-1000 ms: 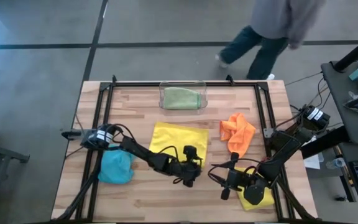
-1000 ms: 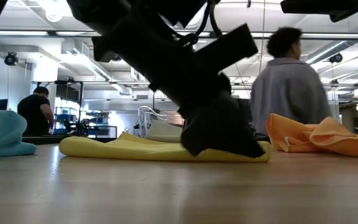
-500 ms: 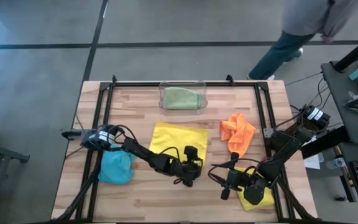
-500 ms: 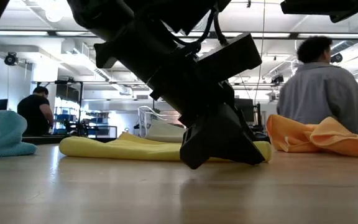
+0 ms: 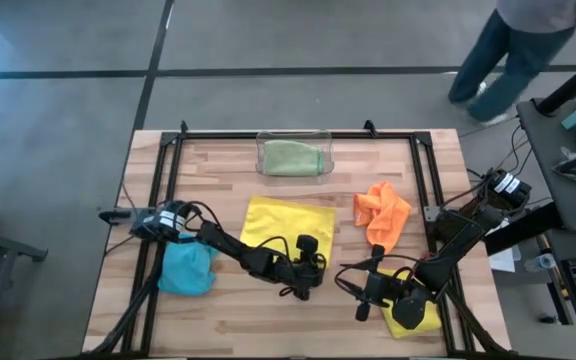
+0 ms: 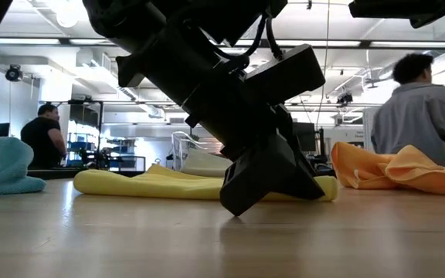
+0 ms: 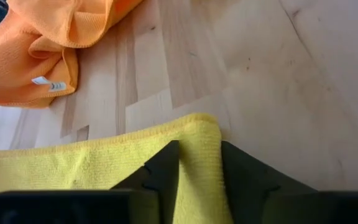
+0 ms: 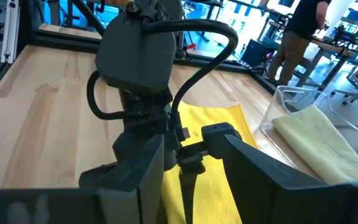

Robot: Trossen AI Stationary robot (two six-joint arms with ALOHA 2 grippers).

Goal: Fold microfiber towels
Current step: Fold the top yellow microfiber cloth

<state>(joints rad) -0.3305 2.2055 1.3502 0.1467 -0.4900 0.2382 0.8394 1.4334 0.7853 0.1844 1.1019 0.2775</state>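
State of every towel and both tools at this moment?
Centre yellow towel: lying flat, one corner between the left tool's jaws.
Left tool: closing on that corner.
Right tool: open, empty.
Orange towel: crumpled.
Blue towel: bunched.
Green towel: folded, in bin.
Second yellow towel: folded.

Spread towel (image 5: 286, 226) mid-table; bin (image 5: 295, 155) behind; crumpled towel (image 5: 383, 214) right; another, seemingly bunched (image 5: 187, 268), left.
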